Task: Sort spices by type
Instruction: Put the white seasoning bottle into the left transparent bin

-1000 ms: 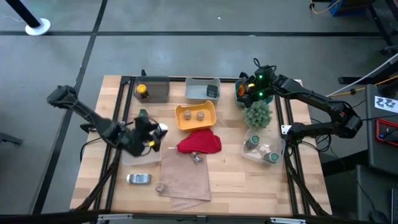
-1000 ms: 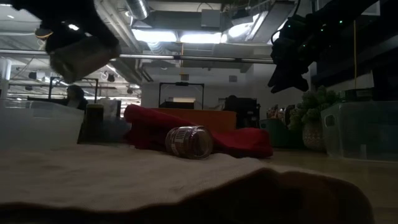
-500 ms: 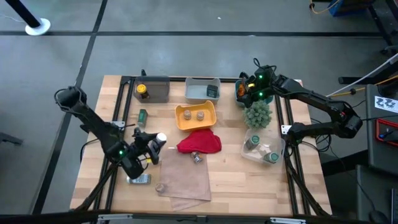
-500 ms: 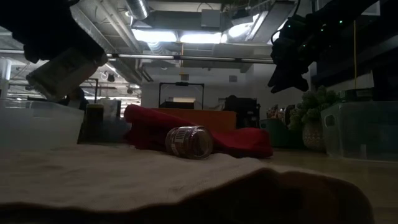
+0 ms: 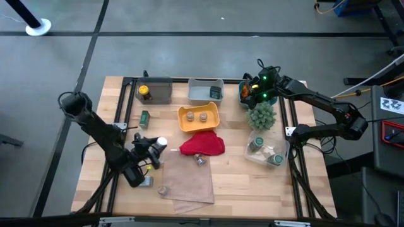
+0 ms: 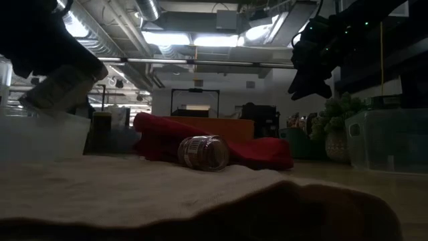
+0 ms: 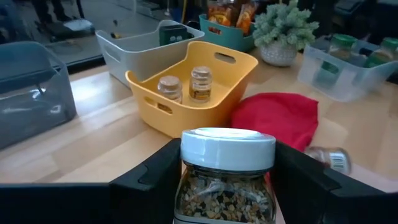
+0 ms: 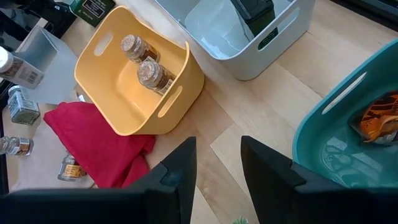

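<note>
Wooden tabletop (image 5: 240,183) carries sorting bins, and above its left side the left gripper (image 5: 149,156) clamps a white-capped spice jar (image 7: 226,175) just beside the red cloth (image 5: 202,144), while the right gripper (image 5: 254,92) hovers empty, fingers apart, by the teal bin (image 8: 354,134) of orange sachets (image 8: 380,121).

Both arms matte black, round-jointed tubular links. Right arm (image 5: 315,101): green LEDs lit near wrist. Left arm (image 5: 101,135): yellow spot by wrist. Fingers (image 7: 149,180) black, blocky, angular plastic.
</note>
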You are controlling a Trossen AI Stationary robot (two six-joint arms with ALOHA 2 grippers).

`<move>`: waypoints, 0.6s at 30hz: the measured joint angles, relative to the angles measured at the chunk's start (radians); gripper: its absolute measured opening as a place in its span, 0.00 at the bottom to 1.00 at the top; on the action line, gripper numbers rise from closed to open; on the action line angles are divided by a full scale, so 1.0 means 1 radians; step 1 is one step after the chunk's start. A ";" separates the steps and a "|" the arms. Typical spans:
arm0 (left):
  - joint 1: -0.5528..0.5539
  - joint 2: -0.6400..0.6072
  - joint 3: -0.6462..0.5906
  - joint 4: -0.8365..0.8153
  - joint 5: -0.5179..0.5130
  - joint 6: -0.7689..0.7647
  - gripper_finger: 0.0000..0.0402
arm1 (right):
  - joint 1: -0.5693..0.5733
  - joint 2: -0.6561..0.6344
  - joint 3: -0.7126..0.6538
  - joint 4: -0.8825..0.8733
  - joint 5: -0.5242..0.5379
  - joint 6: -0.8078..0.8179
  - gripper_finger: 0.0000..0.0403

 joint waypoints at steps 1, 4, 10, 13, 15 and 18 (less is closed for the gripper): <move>0.000 0.020 0.000 0.000 -0.007 -0.018 0.49 | 0.000 0.000 0.000 0.000 0.000 0.000 0.31; 0.000 0.075 0.000 0.000 -0.012 -0.063 0.49 | 0.000 0.000 0.000 0.000 0.000 0.000 0.31; 0.000 0.166 0.000 0.002 -0.015 -0.145 0.49 | 0.000 0.000 0.000 0.000 0.001 0.000 0.31; 0.000 0.198 0.000 0.003 -0.014 -0.171 0.49 | 0.000 0.000 0.000 0.000 0.001 0.000 0.31; 0.000 0.214 0.000 0.003 -0.014 -0.181 0.49 | 0.000 0.000 0.000 0.000 0.001 0.000 0.31; 0.000 0.233 0.000 0.003 -0.014 -0.179 0.49 | 0.000 0.000 0.000 0.001 0.001 0.000 0.31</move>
